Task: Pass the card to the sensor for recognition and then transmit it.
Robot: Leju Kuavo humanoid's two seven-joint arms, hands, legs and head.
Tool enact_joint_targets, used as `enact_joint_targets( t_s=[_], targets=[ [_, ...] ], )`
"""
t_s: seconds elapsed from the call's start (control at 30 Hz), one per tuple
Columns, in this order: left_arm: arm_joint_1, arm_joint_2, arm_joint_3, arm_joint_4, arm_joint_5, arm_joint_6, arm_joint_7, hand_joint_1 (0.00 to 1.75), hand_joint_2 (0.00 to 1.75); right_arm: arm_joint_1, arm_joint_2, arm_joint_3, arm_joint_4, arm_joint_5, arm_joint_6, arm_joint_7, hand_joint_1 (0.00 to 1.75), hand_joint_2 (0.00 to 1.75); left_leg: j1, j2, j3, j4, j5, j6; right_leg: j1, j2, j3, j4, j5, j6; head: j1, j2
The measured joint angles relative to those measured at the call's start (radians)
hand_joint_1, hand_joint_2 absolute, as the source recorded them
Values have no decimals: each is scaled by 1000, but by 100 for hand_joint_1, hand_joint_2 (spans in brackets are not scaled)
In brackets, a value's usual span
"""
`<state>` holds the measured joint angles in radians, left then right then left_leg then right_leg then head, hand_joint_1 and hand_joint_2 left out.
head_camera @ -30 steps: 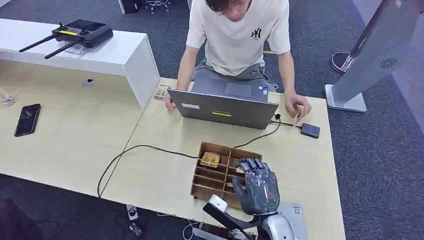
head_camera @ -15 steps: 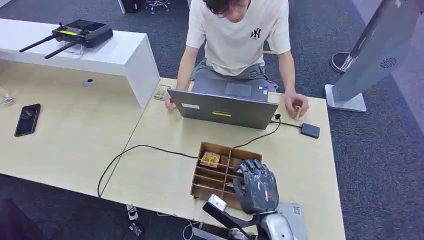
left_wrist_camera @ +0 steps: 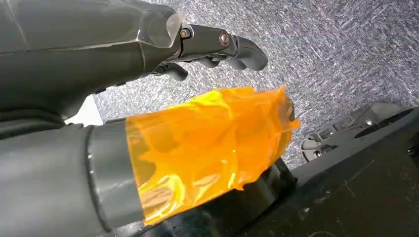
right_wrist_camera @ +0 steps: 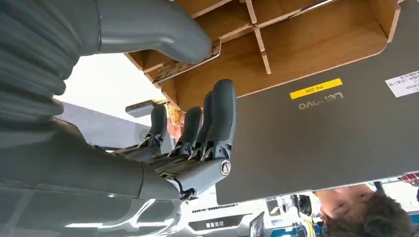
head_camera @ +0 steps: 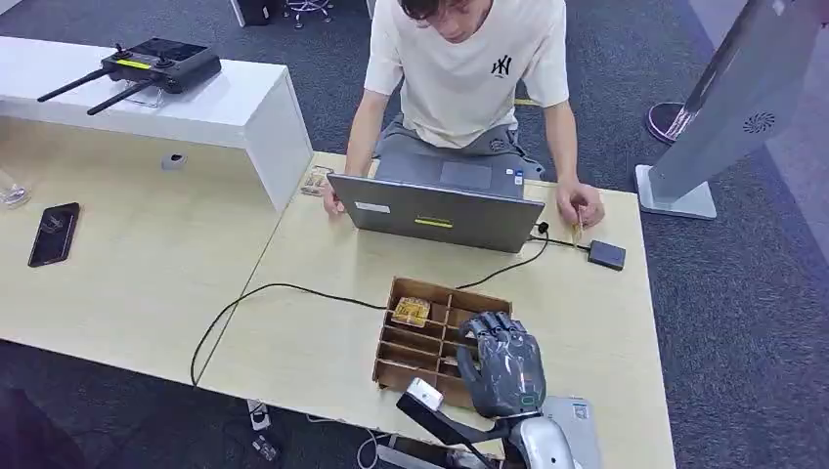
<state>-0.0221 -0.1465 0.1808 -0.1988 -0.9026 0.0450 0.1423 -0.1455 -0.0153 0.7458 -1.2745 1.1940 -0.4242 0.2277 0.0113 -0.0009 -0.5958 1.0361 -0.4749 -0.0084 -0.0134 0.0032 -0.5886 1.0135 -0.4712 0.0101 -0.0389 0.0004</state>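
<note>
Wooden divided tray (head_camera: pixel 391 363) sits at the table's (head_camera: pixel 323 342) six o'clock edge, within reach; the right hand (head_camera: pixel 503 363) dips over its slots, thumb and fingers (right_wrist_camera: pixel 220 116) apart, a card (right_wrist_camera: pixel 173 71) lying in the tray. Left hand (left_wrist_camera: pixel 148 44) hangs empty, loosely curled.

Bkgd: dark grey carpet floor (head_camera: pixel 743 322); pale wood bench (head_camera: pixel 323 283), in line w/ second bench (head_camera: pixel 127 264); white raised counter (head_camera: pixel 235 107); grey kiosk stand (head_camera: pixel 728 107) at far right.
</note>
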Motion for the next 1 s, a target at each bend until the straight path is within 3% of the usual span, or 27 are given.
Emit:
enact_joint_targets(
  t_s=[0.33, 1.0],
  targets=[
    [0, 0, 0, 0, 2, 0, 0, 0, 0, 4, 4, -15, -10, 30, 14, 18, 80, 175, 0, 0, 0, 0, 0, 0, 0, 0, 0, 0, 0, 0, 0, 0],
    [0, 1, 0, 0, 2, 0, 1, 0, 0, 6, 9, -68, 2, 67, 53, 34, 87, 175, 0, 0, 0, 0, 0, 0, 0, 0, 0, 0, 0, 0, 0, 0]
  ],
)
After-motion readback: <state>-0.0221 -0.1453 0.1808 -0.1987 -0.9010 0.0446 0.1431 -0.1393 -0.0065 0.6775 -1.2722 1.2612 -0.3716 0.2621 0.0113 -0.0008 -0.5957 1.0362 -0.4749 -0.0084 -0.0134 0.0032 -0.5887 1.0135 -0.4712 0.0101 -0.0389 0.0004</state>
